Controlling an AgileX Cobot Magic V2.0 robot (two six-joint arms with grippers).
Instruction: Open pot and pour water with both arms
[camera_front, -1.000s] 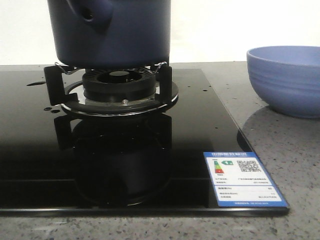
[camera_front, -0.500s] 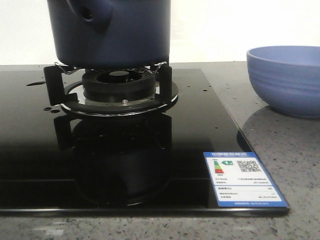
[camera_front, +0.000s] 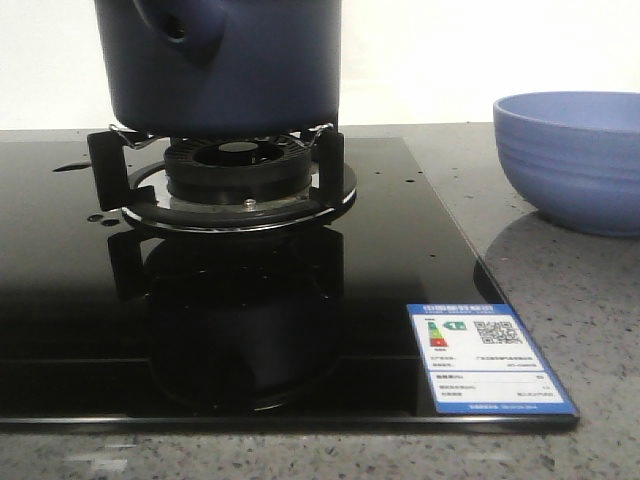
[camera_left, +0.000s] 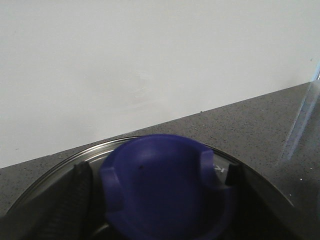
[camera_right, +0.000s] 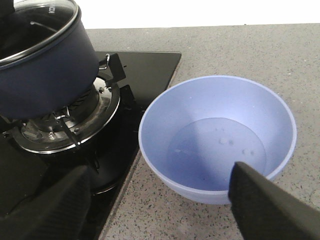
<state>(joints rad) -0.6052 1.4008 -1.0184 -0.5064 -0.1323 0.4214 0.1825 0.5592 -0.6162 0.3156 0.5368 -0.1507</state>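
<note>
The dark navy pot (camera_front: 225, 60) stands on the gas burner (camera_front: 240, 180), its side stub (camera_front: 175, 30) facing front-left. It also shows in the right wrist view (camera_right: 45, 70) with the glass lid (camera_right: 35, 25) on it. In the left wrist view my left gripper (camera_left: 156, 175) is open, one finger (camera_left: 80, 185) on each side of the lid's blue knob (camera_left: 160, 185), with small gaps showing. My right gripper (camera_right: 160, 210) is open and empty, low over the counter beside the periwinkle bowl (camera_right: 217, 140). Neither gripper shows in the front view.
The black glass hob (camera_front: 400, 250) carries a blue-and-white energy label (camera_front: 485, 358) at its front right corner. The bowl (camera_front: 570, 160) stands on the grey speckled counter (camera_front: 570, 300) right of the hob; its bottom shows a few small drops or bubbles. A white wall lies behind.
</note>
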